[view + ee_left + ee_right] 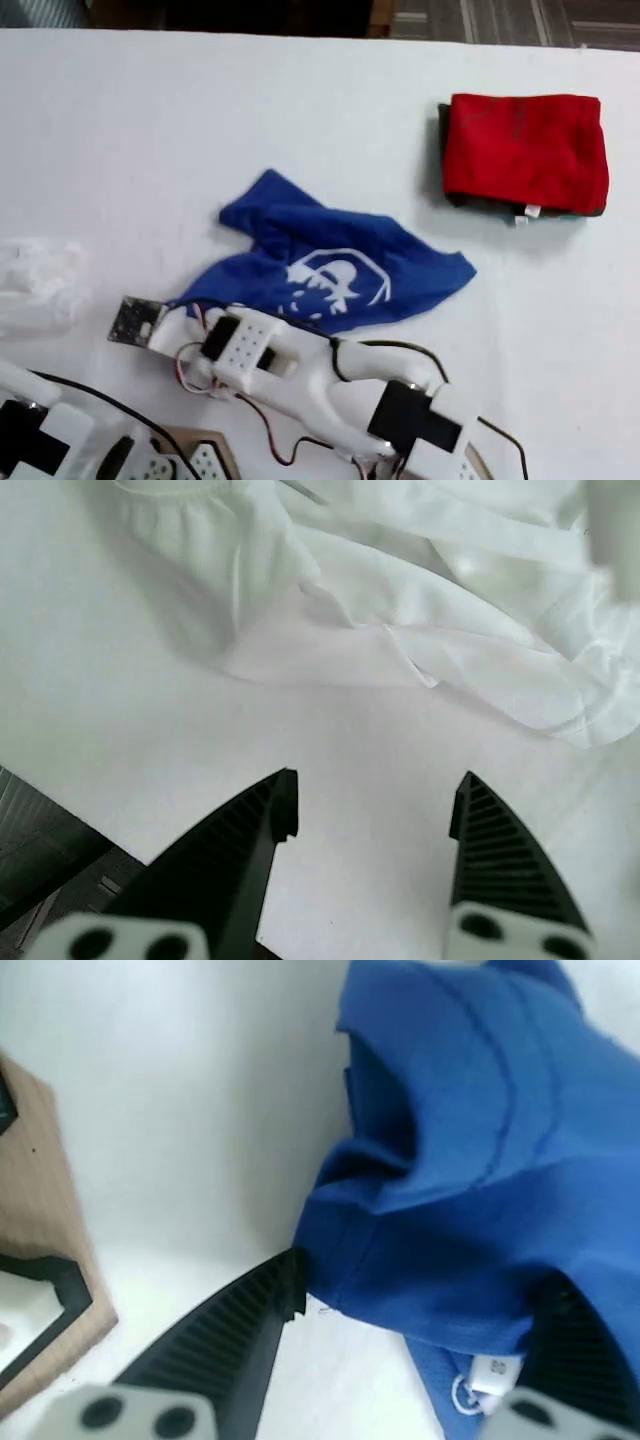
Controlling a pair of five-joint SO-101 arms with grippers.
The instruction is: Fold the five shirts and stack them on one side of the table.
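looks like a small robotics lab or maker's workroom: a desk under a plain white cover, two white plastic arms on plywood bases, loose wires trailing off them, a bare circuit board at one wrist, grey floor past the far edge.

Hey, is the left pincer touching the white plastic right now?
Apart. The left wrist view shows the open left pincer over bare table, with a strip of it lying between the tips and the nearest edge of the crumpled white plastic.
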